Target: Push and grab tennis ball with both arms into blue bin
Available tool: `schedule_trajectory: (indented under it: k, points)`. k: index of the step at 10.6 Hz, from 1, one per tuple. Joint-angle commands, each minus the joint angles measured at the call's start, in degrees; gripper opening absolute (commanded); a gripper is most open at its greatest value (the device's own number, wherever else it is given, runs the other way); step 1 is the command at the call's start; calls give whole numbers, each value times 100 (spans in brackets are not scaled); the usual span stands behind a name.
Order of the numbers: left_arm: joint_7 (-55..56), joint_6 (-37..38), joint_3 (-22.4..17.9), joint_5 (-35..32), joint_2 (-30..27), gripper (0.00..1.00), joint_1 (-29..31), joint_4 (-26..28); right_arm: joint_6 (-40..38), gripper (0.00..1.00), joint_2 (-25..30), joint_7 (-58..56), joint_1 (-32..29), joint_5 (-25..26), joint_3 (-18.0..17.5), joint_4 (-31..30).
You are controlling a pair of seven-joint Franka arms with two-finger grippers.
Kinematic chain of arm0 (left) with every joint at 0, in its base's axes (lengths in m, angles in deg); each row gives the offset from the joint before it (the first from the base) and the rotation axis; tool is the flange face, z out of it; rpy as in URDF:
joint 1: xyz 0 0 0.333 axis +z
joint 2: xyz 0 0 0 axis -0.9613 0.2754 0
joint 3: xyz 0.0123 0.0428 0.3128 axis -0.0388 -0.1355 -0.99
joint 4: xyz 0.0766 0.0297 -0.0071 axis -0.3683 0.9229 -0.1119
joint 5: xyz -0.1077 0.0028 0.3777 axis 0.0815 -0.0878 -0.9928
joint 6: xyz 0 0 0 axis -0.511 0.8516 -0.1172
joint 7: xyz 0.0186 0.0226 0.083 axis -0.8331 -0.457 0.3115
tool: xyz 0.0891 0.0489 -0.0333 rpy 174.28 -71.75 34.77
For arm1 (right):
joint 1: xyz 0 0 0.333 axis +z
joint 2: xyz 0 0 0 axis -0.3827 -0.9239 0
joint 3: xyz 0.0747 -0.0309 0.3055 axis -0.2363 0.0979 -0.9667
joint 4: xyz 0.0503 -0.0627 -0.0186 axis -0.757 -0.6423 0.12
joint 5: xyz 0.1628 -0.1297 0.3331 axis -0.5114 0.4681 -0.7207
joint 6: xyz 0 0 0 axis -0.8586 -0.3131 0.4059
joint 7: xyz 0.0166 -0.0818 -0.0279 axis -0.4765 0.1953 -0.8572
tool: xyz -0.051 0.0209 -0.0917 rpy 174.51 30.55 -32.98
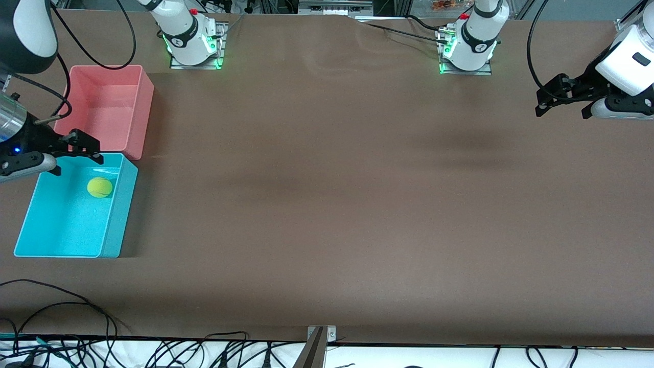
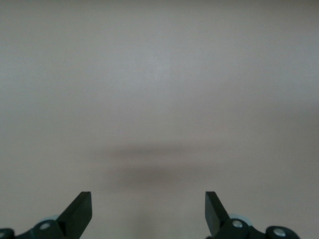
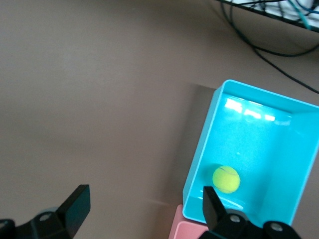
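The tennis ball lies inside the blue bin, in the part farther from the front camera. It also shows in the right wrist view, on the floor of the blue bin. My right gripper is open and empty in the air over the edge where the blue bin meets the pink bin; in its own view the jaws stand wide apart. My left gripper is open and empty over bare table at the left arm's end; its view shows only the table.
A pink bin stands touching the blue bin, farther from the front camera; its corner shows in the right wrist view. Black cables lie along the table's near edge.
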Motion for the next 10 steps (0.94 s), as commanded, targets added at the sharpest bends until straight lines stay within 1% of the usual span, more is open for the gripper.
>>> schedule_trajectory:
  k: [1,4,6,7,9,10]
  points:
    - [26,125,-13,12,69,100,-18,-149,-399,100,287,920,1,265,-137,164]
    - [26,134,-4,21,69,100,-26,-149,-891,100,604,1297,-60,142,-128,164]
    - [26,143,-4,12,69,100,-61,-149,-1005,100,780,1361,-60,54,-119,164]
    - [26,143,4,12,69,100,-70,-158,-1015,100,798,1474,-60,-164,-102,181]
    - [26,143,13,21,69,100,-70,-158,-1181,100,903,1676,-52,-140,-119,182]
    - [26,143,13,21,69,100,-70,-158,-1182,100,904,1964,-43,-131,-137,199]
